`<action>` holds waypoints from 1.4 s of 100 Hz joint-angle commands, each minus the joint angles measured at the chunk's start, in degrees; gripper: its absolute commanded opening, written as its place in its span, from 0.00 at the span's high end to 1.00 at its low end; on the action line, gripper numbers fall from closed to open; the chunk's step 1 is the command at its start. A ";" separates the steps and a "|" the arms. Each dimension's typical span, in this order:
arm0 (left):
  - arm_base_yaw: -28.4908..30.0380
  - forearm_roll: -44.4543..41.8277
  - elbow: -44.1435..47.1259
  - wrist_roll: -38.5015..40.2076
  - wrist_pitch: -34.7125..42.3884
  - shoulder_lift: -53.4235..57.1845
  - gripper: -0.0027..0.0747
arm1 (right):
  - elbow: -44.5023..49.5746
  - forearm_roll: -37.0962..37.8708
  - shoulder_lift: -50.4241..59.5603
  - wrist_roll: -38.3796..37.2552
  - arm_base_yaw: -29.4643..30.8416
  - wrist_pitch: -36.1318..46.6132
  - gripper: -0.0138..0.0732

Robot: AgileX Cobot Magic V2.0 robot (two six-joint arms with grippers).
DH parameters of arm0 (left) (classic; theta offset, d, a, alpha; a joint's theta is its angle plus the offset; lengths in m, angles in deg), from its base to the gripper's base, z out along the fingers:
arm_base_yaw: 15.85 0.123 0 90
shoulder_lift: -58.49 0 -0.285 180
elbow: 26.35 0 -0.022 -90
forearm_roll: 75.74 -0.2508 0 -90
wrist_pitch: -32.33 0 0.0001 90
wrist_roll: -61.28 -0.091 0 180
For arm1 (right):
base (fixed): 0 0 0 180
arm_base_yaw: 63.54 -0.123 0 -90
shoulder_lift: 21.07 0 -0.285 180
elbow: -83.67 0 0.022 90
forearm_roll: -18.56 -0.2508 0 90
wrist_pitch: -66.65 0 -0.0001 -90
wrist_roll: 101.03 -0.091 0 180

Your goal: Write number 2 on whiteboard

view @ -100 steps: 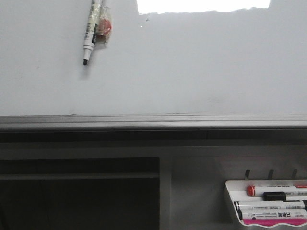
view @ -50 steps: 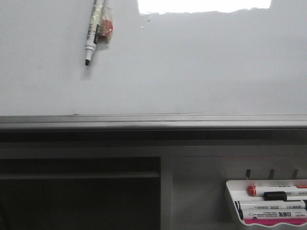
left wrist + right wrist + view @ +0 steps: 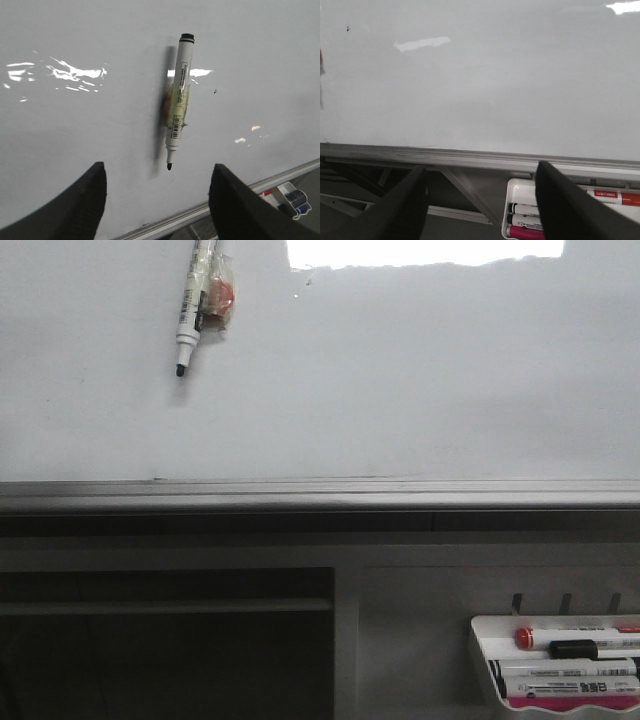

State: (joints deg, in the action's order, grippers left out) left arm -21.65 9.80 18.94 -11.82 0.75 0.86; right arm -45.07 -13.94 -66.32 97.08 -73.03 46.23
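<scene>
The whiteboard (image 3: 400,380) fills the upper part of the front view, glossy pale grey, with a grey rail (image 3: 320,495) along its lower edge. The number 2 is not in view on it. A white marker (image 3: 190,305) with a bare black tip hangs on the board at upper left, fixed by a taped orange-red lump (image 3: 222,298). My left gripper (image 3: 159,167) is open, off the board, with the marker (image 3: 178,100) straight ahead and its tip between the finger lines. My right gripper (image 3: 481,167) is open and empty, over the board's lower rail (image 3: 480,159). Neither gripper shows in the front view.
A small white tray (image 3: 482,660) hangs below the rail at the lower right, holding several markers, including a red-capped marker (image 3: 570,637) and a pink one (image 3: 570,703). Grey frame bars (image 3: 470,192) run under the board. A dark recess (image 3: 165,650) lies at lower left.
</scene>
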 commanded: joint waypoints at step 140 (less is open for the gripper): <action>-13.72 -2.00 -21.20 -11.04 2.43 -28.50 0.99 | -2.07 -0.47 -0.31 0.68 -0.12 2.09 0.37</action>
State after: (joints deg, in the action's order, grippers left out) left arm -35.18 9.35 -0.50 -22.92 4.71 -31.57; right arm -45.16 -13.94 -66.32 97.08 -73.03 46.62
